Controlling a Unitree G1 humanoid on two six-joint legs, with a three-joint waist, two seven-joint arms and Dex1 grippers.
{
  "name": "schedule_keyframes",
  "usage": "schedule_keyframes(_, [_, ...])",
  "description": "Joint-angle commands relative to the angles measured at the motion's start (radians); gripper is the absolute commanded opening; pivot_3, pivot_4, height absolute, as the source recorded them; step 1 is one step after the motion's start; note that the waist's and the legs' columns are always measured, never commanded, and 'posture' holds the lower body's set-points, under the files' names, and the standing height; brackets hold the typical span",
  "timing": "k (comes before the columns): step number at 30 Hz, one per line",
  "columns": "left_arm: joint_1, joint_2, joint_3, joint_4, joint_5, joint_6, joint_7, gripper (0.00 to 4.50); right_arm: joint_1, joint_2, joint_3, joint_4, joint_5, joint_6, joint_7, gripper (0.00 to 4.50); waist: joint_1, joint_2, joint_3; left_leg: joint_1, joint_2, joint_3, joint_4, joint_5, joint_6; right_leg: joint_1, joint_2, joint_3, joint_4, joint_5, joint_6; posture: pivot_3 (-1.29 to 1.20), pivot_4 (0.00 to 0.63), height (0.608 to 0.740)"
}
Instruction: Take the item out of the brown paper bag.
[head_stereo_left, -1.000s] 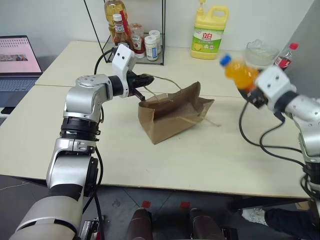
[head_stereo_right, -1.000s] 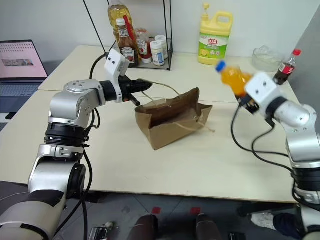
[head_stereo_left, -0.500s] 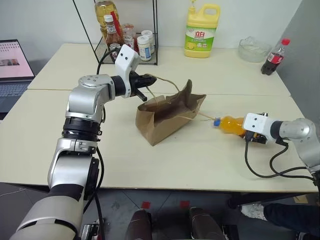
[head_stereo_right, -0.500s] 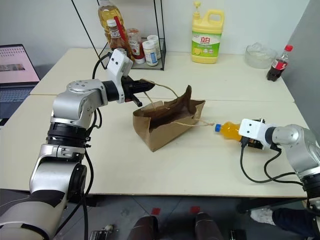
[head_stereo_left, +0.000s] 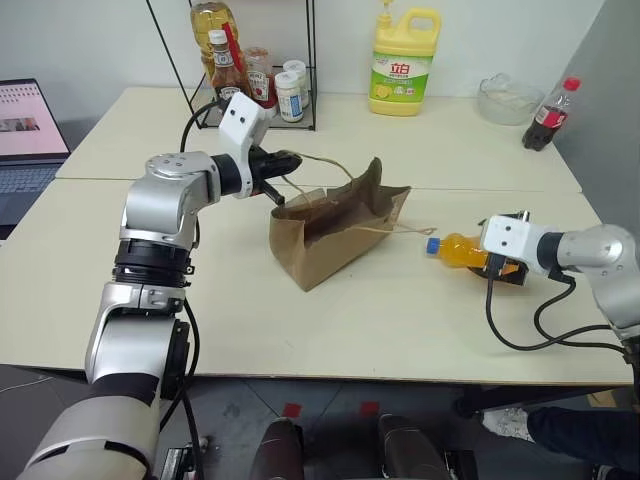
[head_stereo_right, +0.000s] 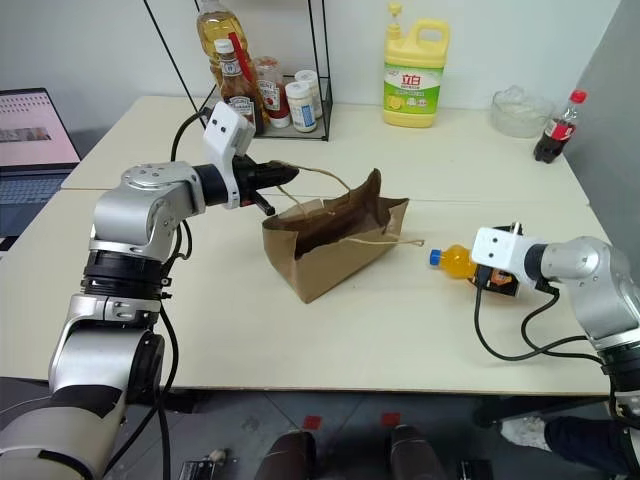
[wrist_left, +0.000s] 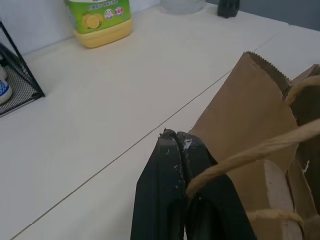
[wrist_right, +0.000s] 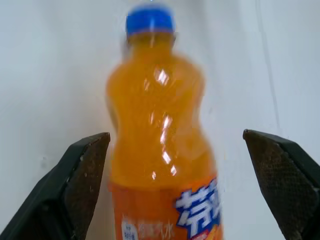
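We are looking at the bottle (head_stereo_left: 458, 250), which is lying on its side on the tabletop (head_stereo_left: 400, 320), outside the bag (head_stereo_left: 335, 232) and to the right of it. Its long axis is running nearly level across the tabletop, and the blue cap is pointing left, toward the bag. In the right wrist view the bottle (wrist_right: 160, 130) is sitting between the two fingers (wrist_right: 80, 185), and we are seeing a clear gap on each side of it.

The right tool (head_stereo_left: 478, 254) is standing released around the base end of the bottle, its fingers spread wide and not pressing it.

The bag is lying tilted on the tabletop with its open mouth facing up and toward the near side. One cord handle (head_stereo_left: 325, 160) is rising from the bag's rim to the left tool (head_stereo_left: 290, 160). The left tool is clenched on this handle, just above and to the left of the bag; in the left wrist view the black fingers (wrist_left: 175, 190) are pressed together with the cord (wrist_left: 250, 155) passing beside them.

A yellow jug (head_stereo_left: 401, 62) and a cola bottle (head_stereo_left: 547, 112) are standing at the far edge, well apart from the bag.
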Motion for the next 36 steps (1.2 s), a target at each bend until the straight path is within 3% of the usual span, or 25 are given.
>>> schedule_keyframes(1, [0.002,0.032,0.064,-0.034,-0.045,0.030,-0.008,0.42,0.022,0.048,-0.109,-0.126,0.109,0.154,-0.022,4.50,0.001,0.000,0.000,0.000,0.000,-0.001,0.000,0.000,0.000,0.000,0.000,-0.001,0.000,0.000,0.000,0.00,0.150,0.740])
schedule_keyframes(9, [0.097,0.078,0.144,-0.177,-0.134,0.143,-0.011,2.79,0.123,0.247,-0.261,-0.364,0.255,0.462,-0.210,4.50,0.004,0.000,0.000,0.000,0.000,-0.002,0.001,0.000,0.000,0.001,0.000,-0.001,0.001,0.000,0.000,0.00,0.150,0.740])
schedule_keyframes(14, [0.215,0.072,0.286,-0.340,-0.245,0.249,0.068,4.41,0.210,0.389,-0.299,-0.495,0.252,0.508,-0.380,4.50,0.004,0.000,0.000,0.000,0.000,-0.002,0.000,0.000,0.000,0.001,0.000,-0.002,0.001,0.000,0.000,0.00,0.150,0.740])
schedule_keyframes(18, [0.341,0.034,0.386,-0.493,-0.314,0.305,0.172,4.49,0.293,0.481,-0.298,-0.581,0.248,0.493,-0.486,4.50,0.004,0.000,-0.001,0.000,0.000,-0.002,0.000,0.000,0.000,0.001,0.000,-0.002,0.001,0.000,0.000,0.00,0.150,0.740])
schedule_keyframes(22, [0.609,-0.063,0.399,-0.685,-0.233,0.232,0.346,4.49,0.424,0.611,-0.282,-0.681,0.232,0.464,-0.615,4.50,0.005,0.000,-0.003,0.000,0.000,-0.002,0.000,0.000,0.000,0.002,-0.001,-0.002,0.001,0.000,0.000,0.00,0.150,0.740])
schedule_keyframes(24, [0.761,-0.130,0.385,-0.744,-0.167,0.161,0.434,4.49,0.473,0.697,-0.281,-0.719,0.243,0.480,-0.684,4.50,0.004,0.000,-0.004,0.001,0.000,-0.002,-0.001,0.000,0.000,0.002,-0.001,-0.001,0.001,0.000,0.000,0.00,0.150,0.740])
schedule_keyframes(28, [0.942,-0.199,0.312,-0.807,-0.067,0.050,0.521,4.49,0.532,0.750,-0.263,-0.745,0.225,0.457,-0.743,4.50,0.011,-0.003,-0.004,0.001,0.000,-0.002,-0.001,-0.001,0.003,0.002,-0.001,-0.001,0.001,0.000,0.000,0.00,0.150,0.740])
schedule_keyframes(36, [1.088,-0.279,0.167,-0.874,0.025,-0.037,0.604,4.49,0.675,0.835,-0.276,-0.688,0.221,0.412,-0.829,4.50,0.022,-0.005,-0.006,0.011,-0.001,-0.002,-0.003,-0.002,0.004,0.013,-0.001,-0.001,-0.004,-0.001,0.001,0.00,0.150,0.740])
